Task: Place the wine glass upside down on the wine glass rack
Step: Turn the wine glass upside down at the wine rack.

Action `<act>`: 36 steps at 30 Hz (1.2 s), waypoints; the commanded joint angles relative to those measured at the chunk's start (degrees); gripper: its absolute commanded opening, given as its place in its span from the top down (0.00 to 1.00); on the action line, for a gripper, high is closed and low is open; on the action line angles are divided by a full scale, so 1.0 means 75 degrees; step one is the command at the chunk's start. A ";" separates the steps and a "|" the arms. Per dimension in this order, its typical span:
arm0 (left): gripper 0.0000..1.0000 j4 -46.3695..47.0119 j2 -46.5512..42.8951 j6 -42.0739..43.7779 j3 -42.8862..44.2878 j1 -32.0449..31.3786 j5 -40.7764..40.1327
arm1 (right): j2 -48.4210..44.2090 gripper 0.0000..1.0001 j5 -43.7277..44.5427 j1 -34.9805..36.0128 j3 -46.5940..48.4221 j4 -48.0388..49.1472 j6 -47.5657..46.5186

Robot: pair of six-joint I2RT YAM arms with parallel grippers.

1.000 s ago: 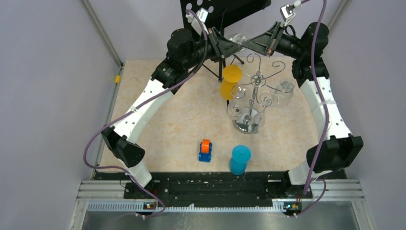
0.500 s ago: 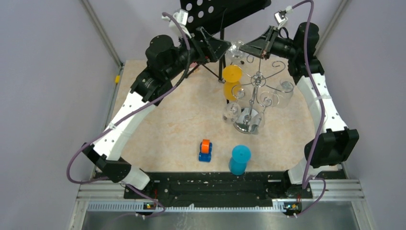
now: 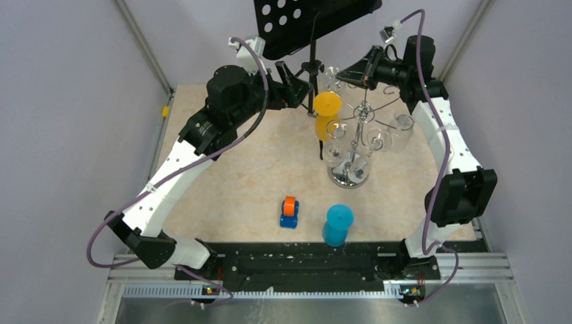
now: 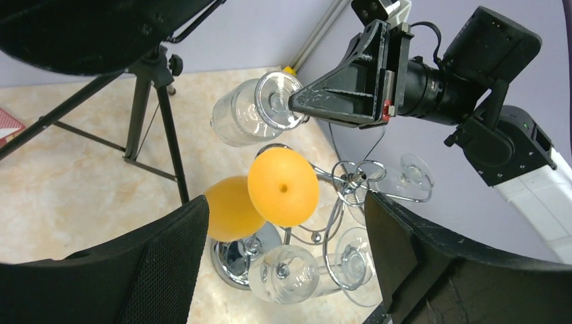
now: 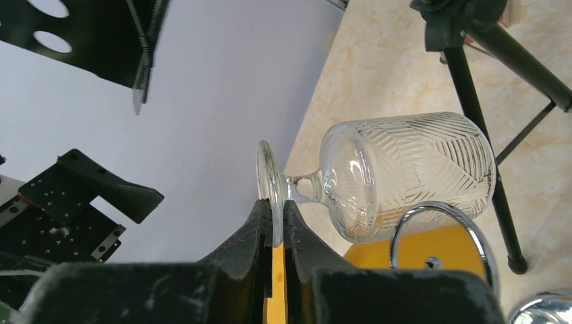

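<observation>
The clear patterned wine glass [image 5: 405, 169] hangs upside down in the air, and my right gripper [image 5: 273, 206] is shut on the rim of its round foot. From above, the glass [image 3: 332, 75] hangs over the back of the chrome wine glass rack [image 3: 349, 177], just above its curled hooks. My left gripper [image 3: 295, 81] stands open to the left of the glass, apart from it and holding nothing. In the left wrist view, the glass [image 4: 239, 115] and the right gripper [image 4: 300, 104] are above the rack [image 4: 229, 260].
An orange wine glass [image 3: 326, 115] and clear glasses [image 3: 403, 128] hang upside down on the rack. A black tripod music stand [image 3: 310, 20] rises right behind the glass. A blue cup [image 3: 337, 225] and a small orange-and-blue toy [image 3: 289, 212] sit near the front.
My left gripper has opened, let go of the wine glass and drawn back to the left. The right gripper keeps the glass by its foot and has moved lower.
</observation>
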 commanded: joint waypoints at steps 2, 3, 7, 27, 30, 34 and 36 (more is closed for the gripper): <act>0.13 0.0078 -0.0351 0.0069 -0.0142 -0.0022 -0.0107 | 0.0028 1.00 -0.0002 0.0052 0.0541 -0.0206 -0.0340; 0.13 0.0074 -0.0352 0.0079 -0.0154 -0.0017 -0.0109 | 0.0036 1.00 0.0019 0.0056 0.0545 -0.0314 -0.0432; 0.13 0.0084 -0.0335 0.0162 -0.0148 -0.0017 -0.0102 | 0.0052 1.00 0.0323 0.0057 0.0816 -0.1104 -0.0850; 0.14 0.0166 -0.0220 0.0242 -0.0093 -0.0019 0.0050 | -0.0086 1.00 0.0584 -0.0252 0.1365 -0.2697 -0.1429; 0.14 0.0177 -0.0189 0.0206 -0.0093 -0.0016 0.0055 | -0.0152 1.00 0.0556 -0.0310 0.1368 -0.2786 -0.1469; 0.14 0.0178 -0.0177 0.0199 -0.0105 -0.0017 0.0073 | -0.0305 1.00 0.0544 -0.0422 0.1321 -0.2857 -0.1448; 0.14 0.0186 -0.0175 0.0188 -0.0093 -0.0016 0.0083 | -0.0366 1.00 0.0544 -0.0454 0.1288 -0.2904 -0.1463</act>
